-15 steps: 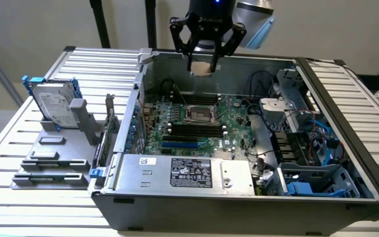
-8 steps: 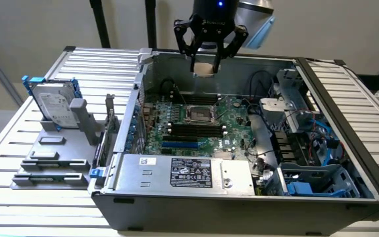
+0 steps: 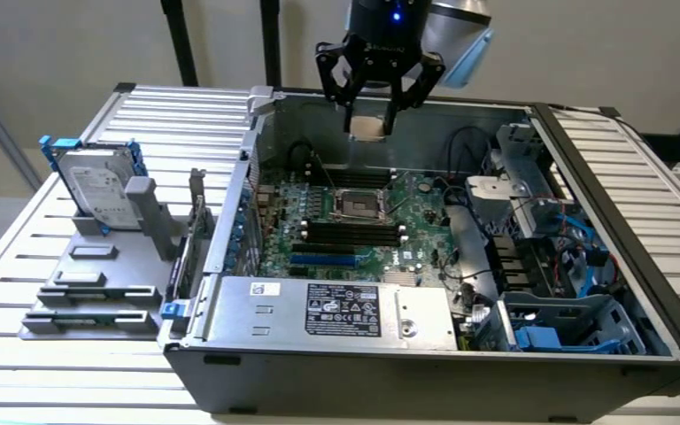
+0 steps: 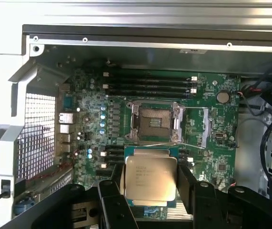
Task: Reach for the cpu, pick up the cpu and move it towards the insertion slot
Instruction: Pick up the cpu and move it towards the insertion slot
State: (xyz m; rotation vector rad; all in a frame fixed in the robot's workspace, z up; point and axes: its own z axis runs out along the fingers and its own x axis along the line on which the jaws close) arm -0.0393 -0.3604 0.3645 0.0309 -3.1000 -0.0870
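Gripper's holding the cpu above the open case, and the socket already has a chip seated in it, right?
Not quite. The gripper does hold the cpu above the open case, but the insertion slot is empty: the wrist view shows its dark bare centre inside the metal frame, no chip seated.

Robot lab bench — opened computer case (image 3: 435, 372), slatted table (image 3: 33, 248)

silvery cpu (image 4: 151, 177) — beige rim, green board (image 4: 207, 138)

the gripper (image 3: 370, 119) grips the cpu (image 3: 368, 127) above the open case, over the insertion slot (image 3: 359, 205).
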